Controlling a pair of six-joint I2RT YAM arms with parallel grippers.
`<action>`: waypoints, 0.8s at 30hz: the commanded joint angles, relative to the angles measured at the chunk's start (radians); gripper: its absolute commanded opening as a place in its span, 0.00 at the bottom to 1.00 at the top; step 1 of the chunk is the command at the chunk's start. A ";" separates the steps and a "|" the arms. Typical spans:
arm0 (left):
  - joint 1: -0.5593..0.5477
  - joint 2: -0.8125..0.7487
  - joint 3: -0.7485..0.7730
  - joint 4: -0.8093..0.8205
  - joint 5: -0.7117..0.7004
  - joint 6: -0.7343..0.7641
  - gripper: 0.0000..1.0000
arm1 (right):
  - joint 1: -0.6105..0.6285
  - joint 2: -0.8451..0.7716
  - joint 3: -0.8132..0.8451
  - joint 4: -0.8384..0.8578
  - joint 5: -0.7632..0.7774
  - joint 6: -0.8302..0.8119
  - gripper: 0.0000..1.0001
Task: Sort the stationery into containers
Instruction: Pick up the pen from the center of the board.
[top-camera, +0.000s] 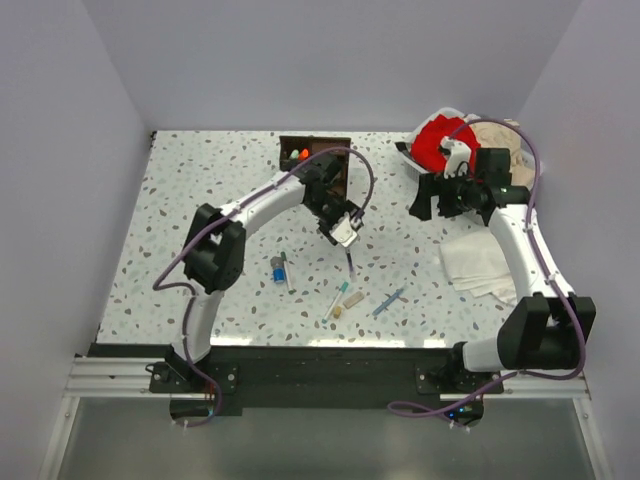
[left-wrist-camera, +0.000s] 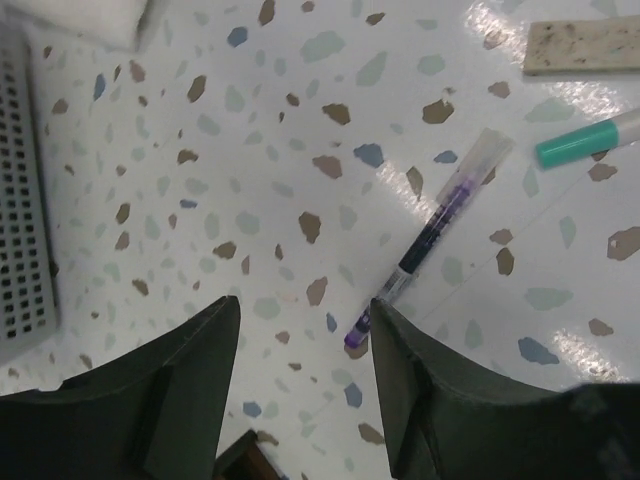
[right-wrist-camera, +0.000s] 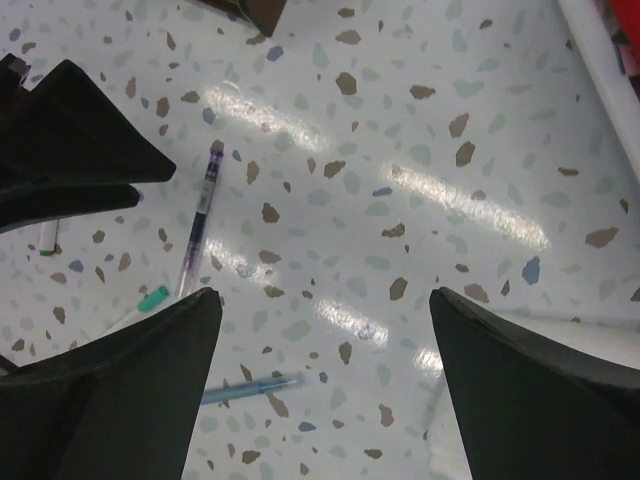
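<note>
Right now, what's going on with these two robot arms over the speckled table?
The left gripper hangs open and empty over a clear pen with purple ink lying on the speckled table, apparently lining up to grab it. The right gripper is open and empty too, off to the right. A teal-capped white marker, tan eraser, light blue pen, green-white marker and stubby blue cylinder lie loose nearby; the dark brown wooden organiser at the back holds a few pieces.

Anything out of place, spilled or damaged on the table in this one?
Nothing spilled or damaged. A purple pen, a teal-capped marker, a tan eraser and a light blue pen lie loose at mixed angles outside the wooden organiser: unsorted, not odd.
</note>
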 joint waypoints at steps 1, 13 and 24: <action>-0.030 0.062 0.124 -0.168 0.031 0.205 0.57 | -0.081 -0.016 -0.034 -0.068 -0.084 0.005 0.89; -0.073 0.186 0.175 -0.385 -0.079 0.313 0.48 | -0.141 -0.013 0.021 -0.177 -0.227 -0.102 0.89; -0.116 0.283 0.245 -0.386 -0.127 0.273 0.47 | -0.147 -0.056 -0.040 -0.170 -0.270 -0.091 0.89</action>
